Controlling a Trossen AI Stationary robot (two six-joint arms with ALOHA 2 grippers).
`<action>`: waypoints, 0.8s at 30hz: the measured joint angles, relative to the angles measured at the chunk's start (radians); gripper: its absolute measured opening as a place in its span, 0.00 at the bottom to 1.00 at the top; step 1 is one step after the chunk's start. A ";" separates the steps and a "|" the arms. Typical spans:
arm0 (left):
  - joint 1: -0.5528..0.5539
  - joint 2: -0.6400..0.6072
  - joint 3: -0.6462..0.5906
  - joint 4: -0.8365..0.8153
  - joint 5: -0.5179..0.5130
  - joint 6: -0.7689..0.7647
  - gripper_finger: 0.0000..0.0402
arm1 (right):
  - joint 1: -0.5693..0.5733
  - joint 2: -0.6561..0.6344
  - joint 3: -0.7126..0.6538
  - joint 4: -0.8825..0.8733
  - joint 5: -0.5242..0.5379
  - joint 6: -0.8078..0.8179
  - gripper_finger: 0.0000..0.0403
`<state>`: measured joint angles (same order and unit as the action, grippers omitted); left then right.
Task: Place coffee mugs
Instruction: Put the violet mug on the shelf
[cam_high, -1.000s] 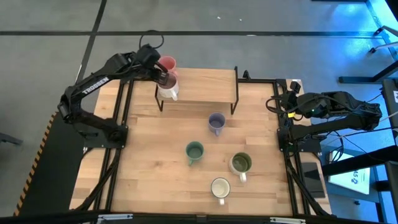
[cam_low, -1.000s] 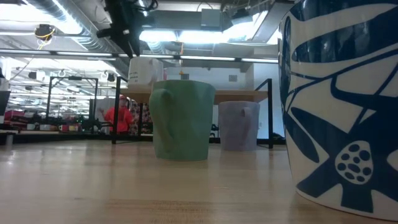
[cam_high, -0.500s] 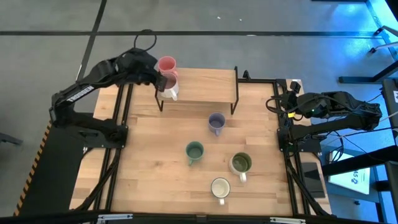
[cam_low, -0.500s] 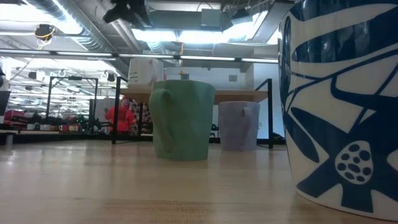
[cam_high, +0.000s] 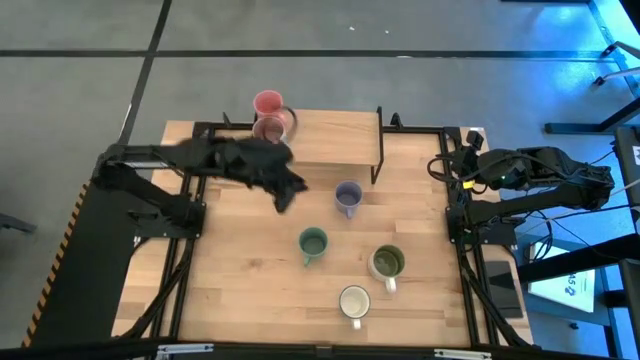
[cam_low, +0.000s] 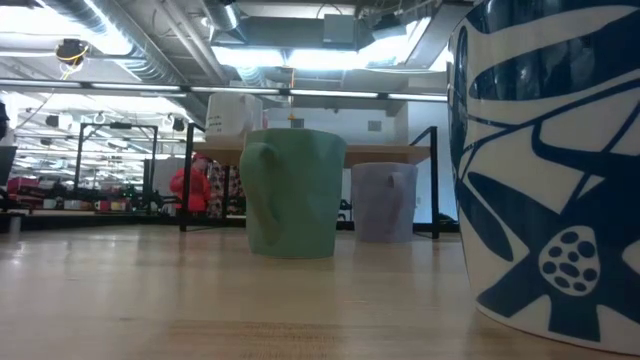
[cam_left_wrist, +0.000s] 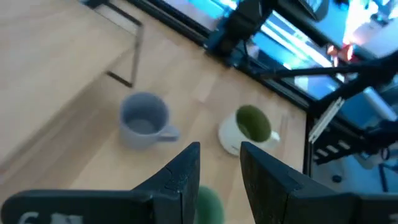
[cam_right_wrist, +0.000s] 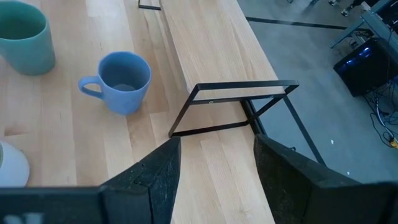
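Two on shelf: pink mug (cam_high: 267, 102), mauve-inside mug (cam_high: 270, 127).
L gripper (cam_high: 285, 196): left shelf, empty, jaws narrowly apart, over table (cam_high: 240, 280), heading lavender mug (cam_high: 347, 196).
R gripper (cam_right_wrist: 214, 163): parked, open.

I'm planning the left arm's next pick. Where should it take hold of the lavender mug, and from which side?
Probably from above: the lavender mug stands upright, mouth open, clear of the teal mug. Clamp one wall of the rim away from the handle, one finger inside. The empty left claw hangs beside it, open.

mugs: you have six | on the shelf (cam_high: 330, 135): two, pink mug (cam_high: 267, 103) and mauve-inside mug (cam_high: 269, 128) | on the table (cam_high: 240, 290) beyond the left gripper (cam_high: 284, 192): four, lavender mug (cam_high: 348, 195), teal-green mug (cam_high: 313, 242), olive-green mug (cam_high: 387, 262), white mug (cam_high: 354, 301) | arms: two
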<state>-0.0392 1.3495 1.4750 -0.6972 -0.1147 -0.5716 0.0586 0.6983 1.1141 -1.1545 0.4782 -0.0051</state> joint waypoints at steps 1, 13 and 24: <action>-0.025 0.021 -0.001 0.016 -0.018 0.003 0.27 | 0.000 0.000 0.000 0.000 0.000 0.000 0.48; -0.065 0.307 0.000 0.433 -0.110 0.130 0.27 | 0.000 0.000 0.000 0.000 -0.003 0.009 0.48; -0.018 0.447 0.000 0.453 -0.170 0.137 0.27 | 0.000 0.000 0.000 0.000 -0.018 0.052 0.48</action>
<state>-0.0572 1.7963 1.4746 -0.2443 -0.2842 -0.4347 0.0586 0.6983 1.1141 -1.1542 0.4599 0.0465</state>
